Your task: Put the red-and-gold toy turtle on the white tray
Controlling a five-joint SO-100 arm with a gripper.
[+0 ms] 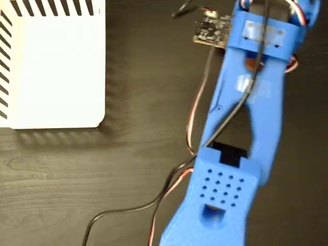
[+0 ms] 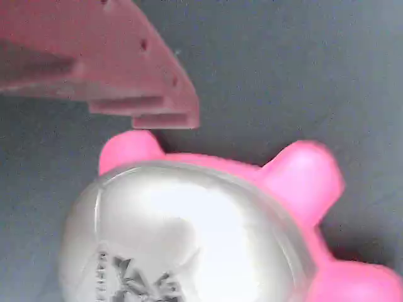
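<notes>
A dark brown, almost black table with a visible wood grain (image 1: 77, 174) carried everything in the fixed view, and in the wrist view the same surface showed as a plain dark grey ground. On it, at the upper left of the fixed view, lay the large flat white rectangular tray with rounded corners and black diagonal stripes along its edges (image 1: 56, 66), while thin black and red wires (image 1: 154, 202) trailed over the wood from the lower middle up toward a small dark circuit board (image 1: 211, 29) near the top edge. In the wrist view the small squishy toy turtle with a shiny domed shell bearing a black printed mark (image 2: 189, 239) rested on the table, its legs looking pink rather than red and its shell pale and silvery in that picture.
</notes>
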